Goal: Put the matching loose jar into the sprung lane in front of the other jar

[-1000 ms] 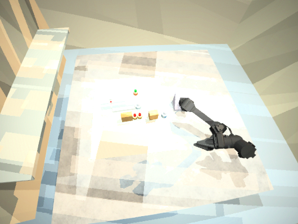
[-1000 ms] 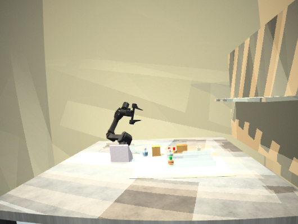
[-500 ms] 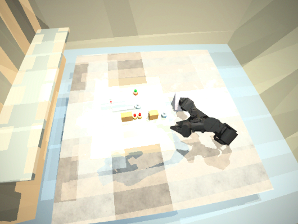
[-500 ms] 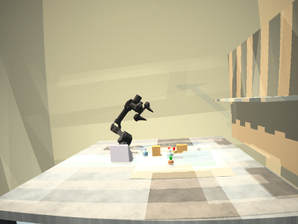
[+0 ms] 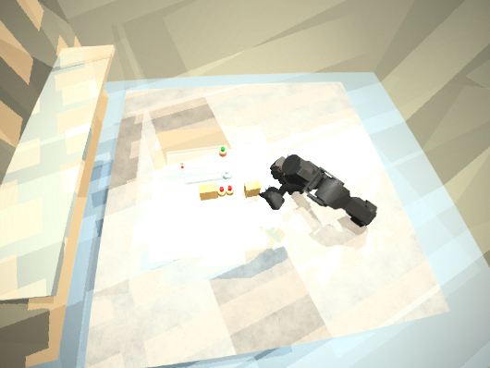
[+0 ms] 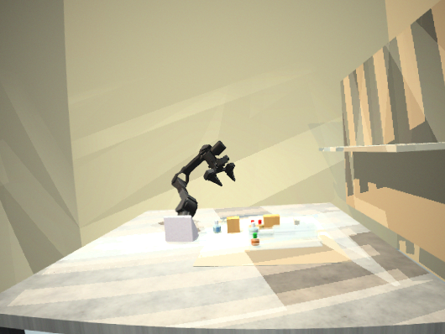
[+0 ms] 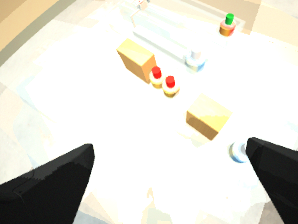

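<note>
My gripper [image 5: 267, 181] [image 6: 227, 182] [image 7: 170, 148] is open and empty, high above the table, pointing down. A loose pale-blue jar [image 6: 217, 227] [image 7: 239, 151] stands past a wooden block; in the wrist view my right finger partly overlaps it, and the arm hides it in the top view. A similar pale-blue jar [image 5: 226, 175] [image 6: 253, 228] [image 7: 195, 61] stands at the near end of the clear lane [image 5: 203, 183] [image 7: 159, 44]. Glare washes out the lane's walls and stop. The pusher plate cannot be made out clearly.
Two red-capped jars [image 5: 222, 190] [image 5: 229, 190] [image 7: 156, 77] [image 7: 170, 86] stand between two wooden blocks [image 5: 208, 191] [image 5: 252, 189] [image 7: 136, 60] [image 7: 208, 116]. A green-capped jar [image 5: 223, 152] [image 6: 255, 240] [image 7: 227, 26] stands across the lane. A pale grey box [image 6: 180, 229] is near the arm's base. A raised shelf [image 5: 55, 176] [image 6: 386, 148] runs beyond.
</note>
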`<state>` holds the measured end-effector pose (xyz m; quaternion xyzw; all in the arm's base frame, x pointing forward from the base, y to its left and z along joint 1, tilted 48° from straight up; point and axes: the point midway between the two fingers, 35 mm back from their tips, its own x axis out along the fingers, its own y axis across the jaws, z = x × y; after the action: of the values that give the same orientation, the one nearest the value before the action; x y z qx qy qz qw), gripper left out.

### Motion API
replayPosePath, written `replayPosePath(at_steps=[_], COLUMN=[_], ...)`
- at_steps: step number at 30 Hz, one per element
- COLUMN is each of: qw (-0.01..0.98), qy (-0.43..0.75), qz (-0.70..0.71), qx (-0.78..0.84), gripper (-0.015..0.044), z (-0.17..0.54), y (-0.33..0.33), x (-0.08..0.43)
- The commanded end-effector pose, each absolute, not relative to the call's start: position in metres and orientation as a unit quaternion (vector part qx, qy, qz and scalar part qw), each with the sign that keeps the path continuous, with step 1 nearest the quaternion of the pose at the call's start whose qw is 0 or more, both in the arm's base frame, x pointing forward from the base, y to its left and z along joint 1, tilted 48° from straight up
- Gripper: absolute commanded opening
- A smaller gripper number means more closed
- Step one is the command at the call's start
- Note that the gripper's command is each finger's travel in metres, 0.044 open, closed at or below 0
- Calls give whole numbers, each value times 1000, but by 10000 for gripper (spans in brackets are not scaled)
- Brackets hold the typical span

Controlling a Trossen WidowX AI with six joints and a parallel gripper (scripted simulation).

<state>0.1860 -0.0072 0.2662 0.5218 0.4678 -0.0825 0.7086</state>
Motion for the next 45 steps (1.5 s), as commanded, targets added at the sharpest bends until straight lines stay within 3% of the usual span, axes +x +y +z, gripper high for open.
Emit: replayPosePath(at_steps=[1,17,45], qw=[711,649,649], qy=[582,645,644], qz=[19,318,321], qx=[394,248,247], gripper=[440,440,440], z=[196,106,85], y=[-16,-1,30], x=[187,148,148])
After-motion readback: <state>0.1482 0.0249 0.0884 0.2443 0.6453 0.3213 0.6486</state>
